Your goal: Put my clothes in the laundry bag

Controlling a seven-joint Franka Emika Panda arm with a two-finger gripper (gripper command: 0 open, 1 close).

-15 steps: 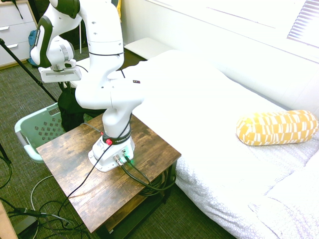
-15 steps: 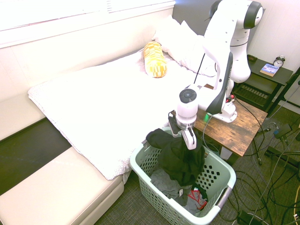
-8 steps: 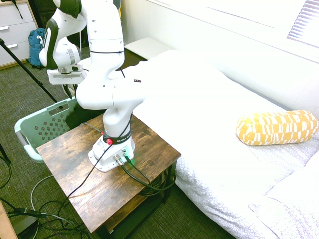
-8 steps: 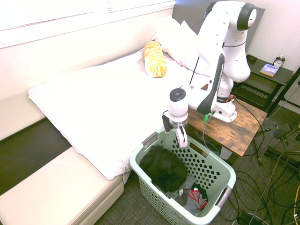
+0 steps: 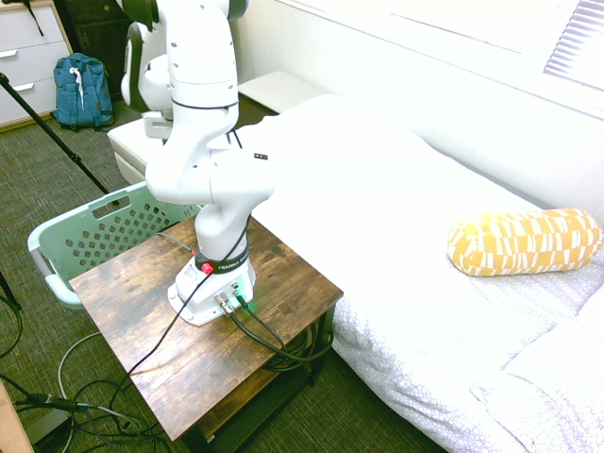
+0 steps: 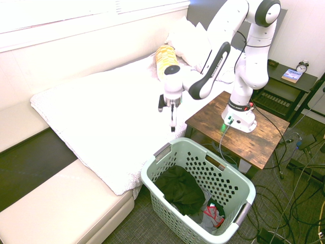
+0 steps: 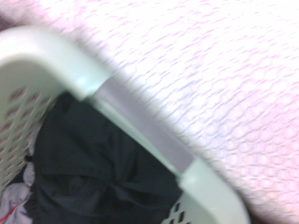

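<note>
Can see one black garment [image 6: 177,190] crumpled inside one mint-green laundry basket [image 6: 223,175], low beneath the rim. Can also make out a grey cloth with red trim [image 6: 213,216] beside it, in the same basket. Can count two grey handle grips on the rim, one [image 6: 162,151] at the end by the bed [image 6: 101,122] and one [image 6: 243,213] at the opposite end. Shows one gripper [image 6: 173,127] above the bed side of the basket, apart from the black garment; cannot tell whether its fingers stand open or closed. Next to the basket, shows one wooden table [image 5: 142,330]. Farther out, can count one yellow-and-white bolster [image 5: 524,243] on the bed, one blue backpack [image 5: 83,92] on the floor, and one book [image 6: 292,75] and one alarm clock [image 6: 302,66] on one dark side table [image 6: 278,81].
</note>
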